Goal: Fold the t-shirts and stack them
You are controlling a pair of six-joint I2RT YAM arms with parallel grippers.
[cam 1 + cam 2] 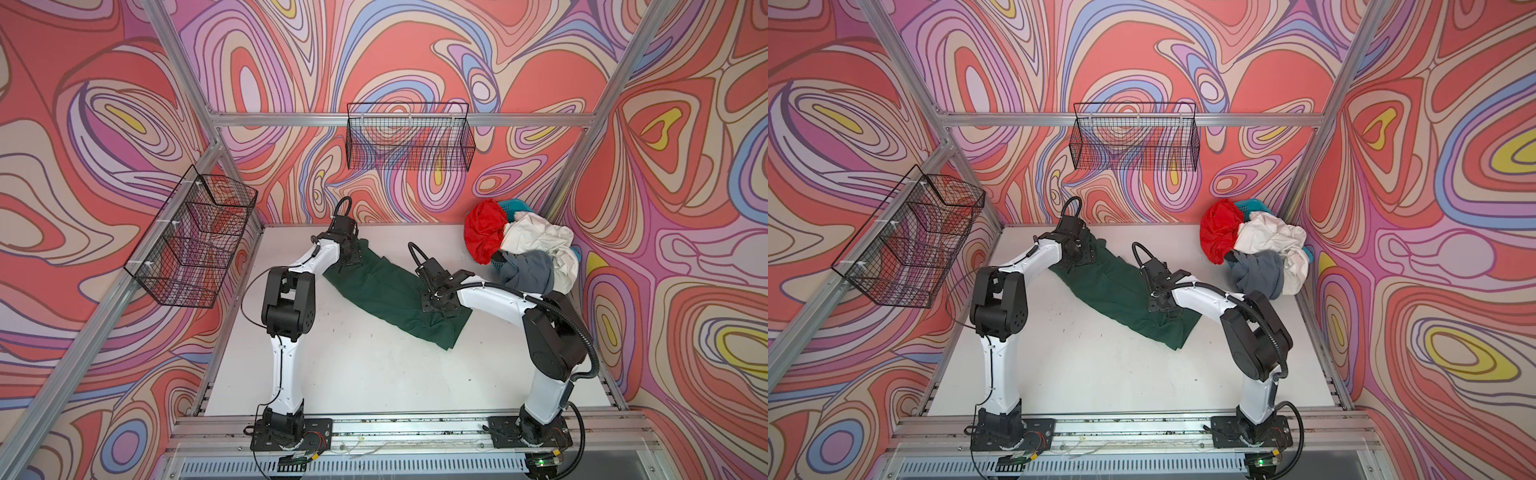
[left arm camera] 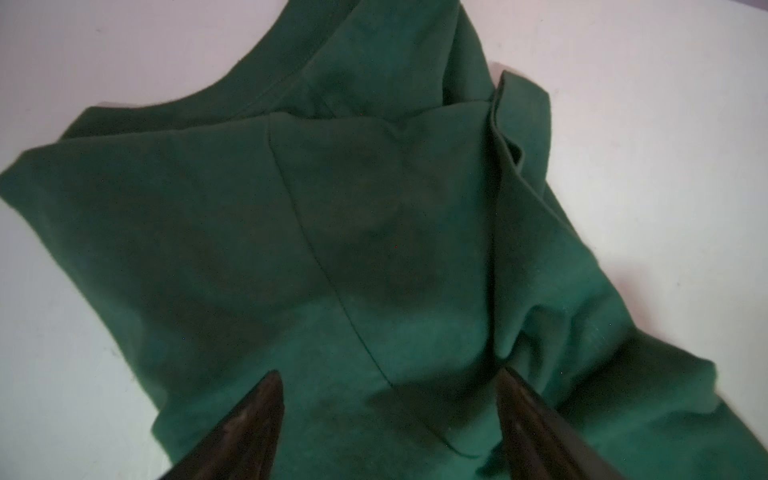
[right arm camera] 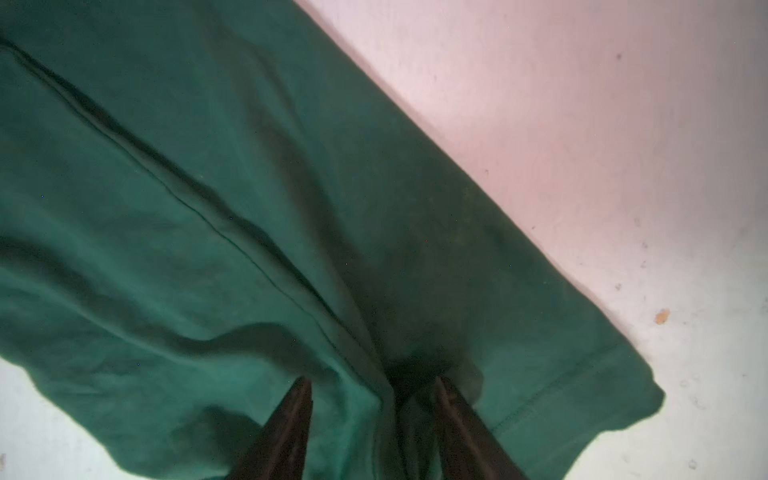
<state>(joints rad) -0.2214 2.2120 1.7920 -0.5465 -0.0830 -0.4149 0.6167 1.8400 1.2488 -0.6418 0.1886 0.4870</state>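
Green shirt (image 1: pixel 386 291) lies on the white counter (image 1: pixel 374 374), stretched into a long band running diagonally from the far left to the near right, in both top views (image 1: pixel 1113 291). It is partly folded lengthwise, with layers overlapping and a few creases.

Left hand (image 1: pixel 352 257) is over the far end of the band, at the collar and shoulder area. Left wrist view: left hand (image 2: pixel 388 374) is spread wide, both fingers (image 2: pixel 257 415) just above the cloth with nothing pinched between them. The curved neckline and a shoulder seam show ahead of it, and one sleeve edge is flipped up at the side.

Right hand (image 1: pixel 441 306) is down on the near end of the band, close to the hem. Right wrist view: right hand (image 3: pixel 372 380) is partly closed, with a ridge of green cloth (image 3: pixel 208 208) bunched between the fingers (image 3: pixel 291 415), so it is pinching the shirt. The hem stitching runs just beside it, and the counter beyond is bare and speckled with small marks.

The other shirts are piled in the far right corner, in and over a turquoise basket (image 1: pixel 511 206). Red shirt (image 1: pixel 484 232) is on the left of the pile, off-white shirt (image 1: pixel 536 241) is on top and to the right, and grey-blue shirt (image 1: pixel 525 272) hangs at the front. All are crumpled, none folded. The pile is well apart from the green shirt.

Two black wire baskets hang on the walls, one at the back (image 1: pixel 409 137) and one on the left (image 1: pixel 195 237).
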